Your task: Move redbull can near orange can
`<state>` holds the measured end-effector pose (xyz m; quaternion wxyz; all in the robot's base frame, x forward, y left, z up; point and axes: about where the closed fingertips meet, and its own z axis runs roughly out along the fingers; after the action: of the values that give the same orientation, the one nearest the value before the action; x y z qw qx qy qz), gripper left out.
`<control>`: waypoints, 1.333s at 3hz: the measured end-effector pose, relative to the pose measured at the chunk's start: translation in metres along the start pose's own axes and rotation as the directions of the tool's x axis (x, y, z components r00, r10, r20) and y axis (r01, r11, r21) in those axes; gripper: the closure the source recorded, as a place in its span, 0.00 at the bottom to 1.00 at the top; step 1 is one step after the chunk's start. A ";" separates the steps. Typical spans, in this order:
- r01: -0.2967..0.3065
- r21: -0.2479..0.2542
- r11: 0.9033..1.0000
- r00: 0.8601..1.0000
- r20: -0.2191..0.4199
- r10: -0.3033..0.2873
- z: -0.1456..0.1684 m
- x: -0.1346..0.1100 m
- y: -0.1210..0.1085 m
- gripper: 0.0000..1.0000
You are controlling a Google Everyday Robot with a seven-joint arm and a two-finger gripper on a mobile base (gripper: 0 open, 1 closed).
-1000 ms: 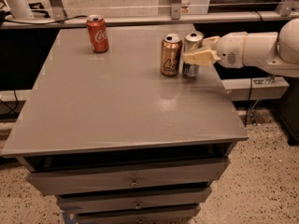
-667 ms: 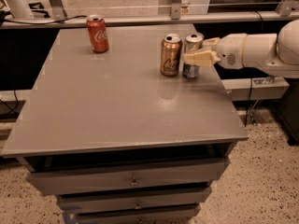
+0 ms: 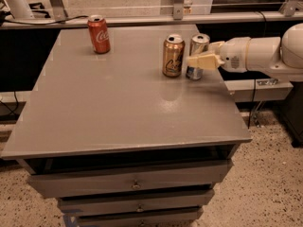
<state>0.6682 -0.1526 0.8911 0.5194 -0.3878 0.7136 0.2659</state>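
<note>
The redbull can (image 3: pixel 199 44) stands upright on the table (image 3: pixel 118 112), at its right rear and just beside the orange can (image 3: pixel 173 56), so the goal looks met. The gripper (image 3: pixel 200 58) reaches in from the right. Its fingers sit low beside the can, opening after letting it go.

On the worktop (image 3: pixel 118 112), toward the far right: orange can (image 3: pixel 173 56), with redbull can (image 3: pixel 199 42) just beside it on the right. Gripper (image 3: pixel 201 56) at the redbull can, reaching in from beyond the right edge. Toward the far left: cola can (image 3: pixel 99 34), well apart from the pair. Beneath the worktop: stacked drawers (image 3: pixel 132 184).
</note>
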 end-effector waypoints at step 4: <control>0.033 0.126 0.991 0.999 0.026 -0.037 -0.129 -0.002 -0.013 0.00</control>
<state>0.6104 -0.2600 0.9344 0.5574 -0.3630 0.7145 0.2168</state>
